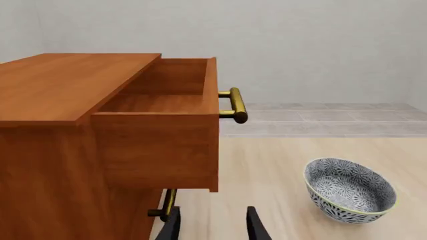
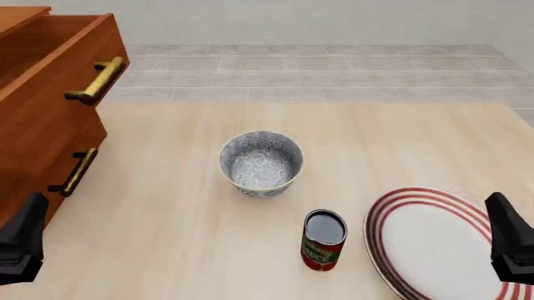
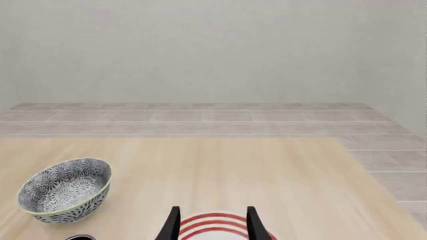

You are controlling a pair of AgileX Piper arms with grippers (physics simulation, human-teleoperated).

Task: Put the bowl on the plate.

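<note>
The bowl point(image 2: 260, 164), grey-and-white floral with a pale rim, stands upright on the table near its middle; it also shows as the bowl point(image 1: 350, 190) and the bowl point(image 3: 65, 190). The plate point(image 2: 434, 244), white with red rings, lies at the front right, partly cut off by the frame edge, and its rim shows as the plate point(image 3: 215, 221) between the right fingers. My left gripper point(image 2: 24, 240) hovers open at the front left, well away from the bowl. My right gripper point(image 2: 507, 244) is open over the plate's right side. Neither holds anything.
A wooden drawer cabinet point(image 2: 50, 119) with brass handles stands at the left, its top drawer point(image 1: 160, 125) pulled out. A red-and-green can point(image 2: 323, 240) stands between the bowl and the plate, just left of the plate's rim.
</note>
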